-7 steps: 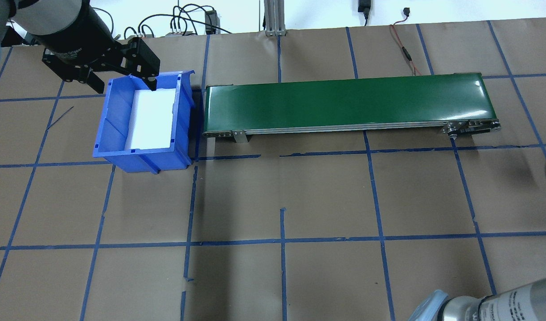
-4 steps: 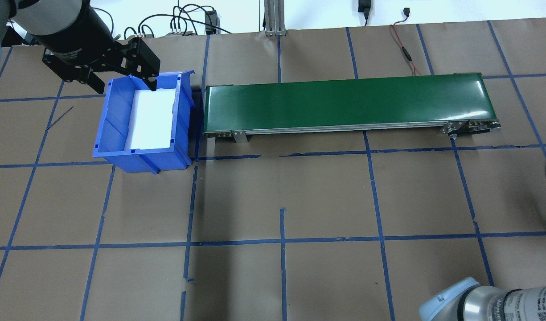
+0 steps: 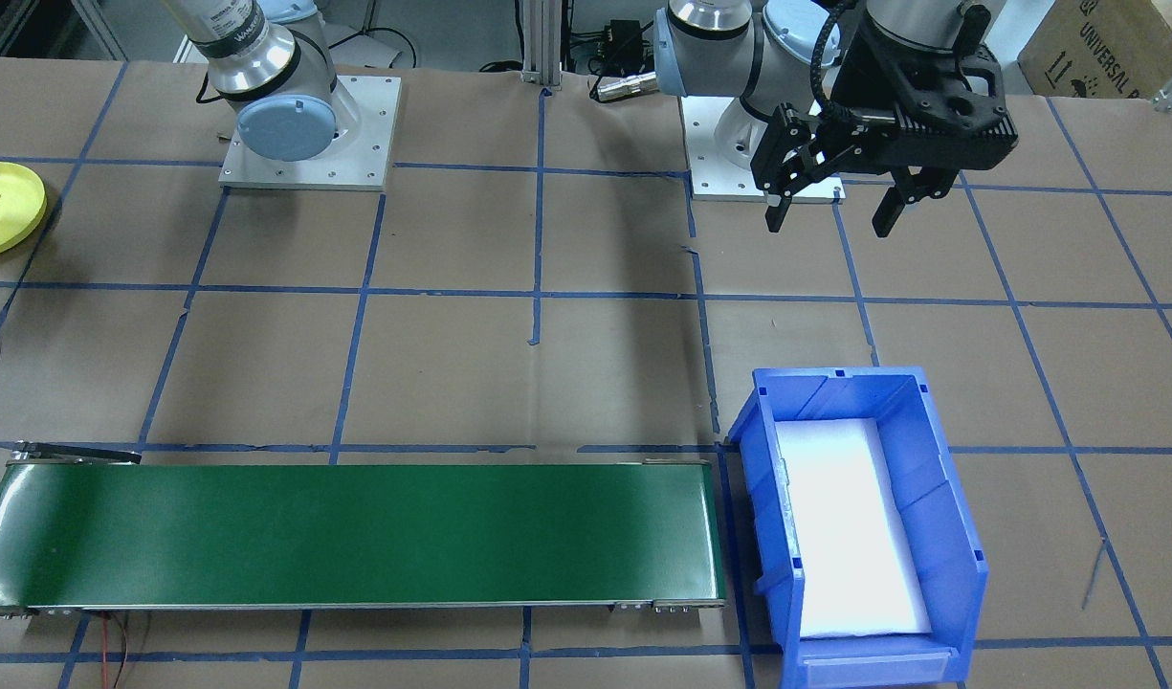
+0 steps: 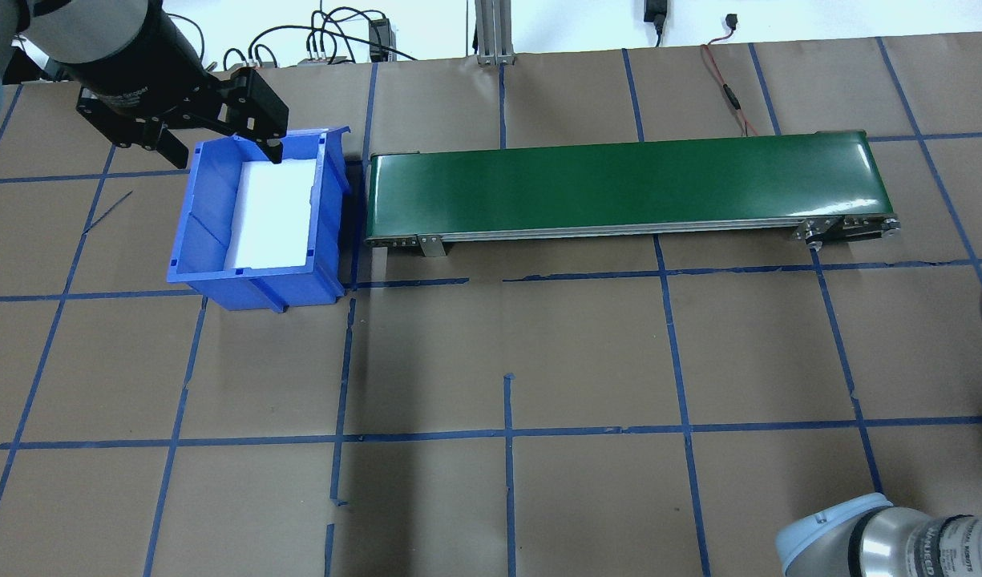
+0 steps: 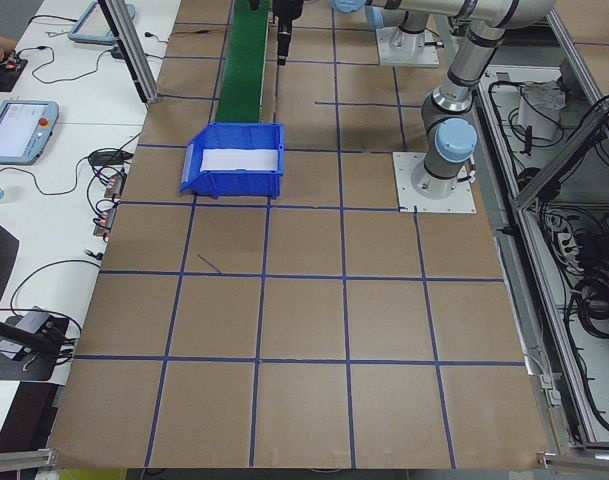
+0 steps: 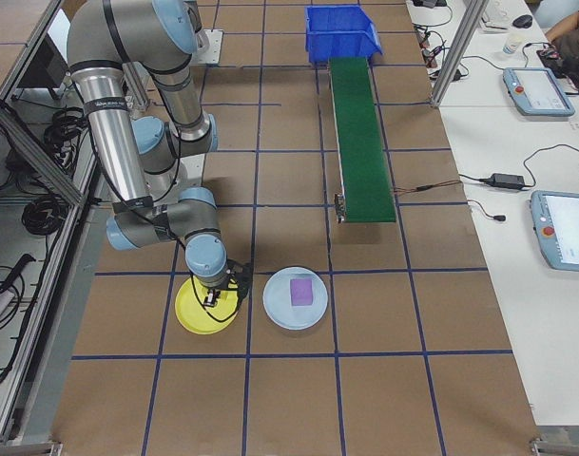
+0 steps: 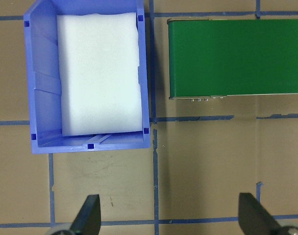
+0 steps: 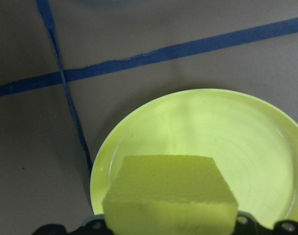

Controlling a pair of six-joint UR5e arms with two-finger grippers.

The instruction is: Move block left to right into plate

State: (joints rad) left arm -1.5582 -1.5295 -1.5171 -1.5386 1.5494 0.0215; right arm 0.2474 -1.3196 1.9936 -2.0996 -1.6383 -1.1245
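A yellow block (image 8: 171, 193) fills the bottom of the right wrist view, and my right gripper (image 8: 171, 223) is shut on it. It hangs just over the yellow plate (image 8: 246, 142), near the plate's rim. In the exterior right view the right gripper (image 6: 216, 296) sits low over this yellow plate (image 6: 196, 318). My left gripper (image 3: 829, 206) hangs open and holds nothing, on the robot's side of the blue bin (image 3: 939, 478). In the left wrist view its fingers (image 7: 90, 215) spread wide over bare table.
The blue bin (image 4: 210, 216) holds a white foam pad (image 4: 270, 212). A green conveyor (image 4: 627, 184) runs beside it toward the right. A pale blue plate (image 6: 281, 309) with a purple block (image 6: 301, 290) lies next to the yellow plate.
The right arm's elbow at the bottom right of the overhead view has shifted to the right. The left arm and the bin have stayed put.
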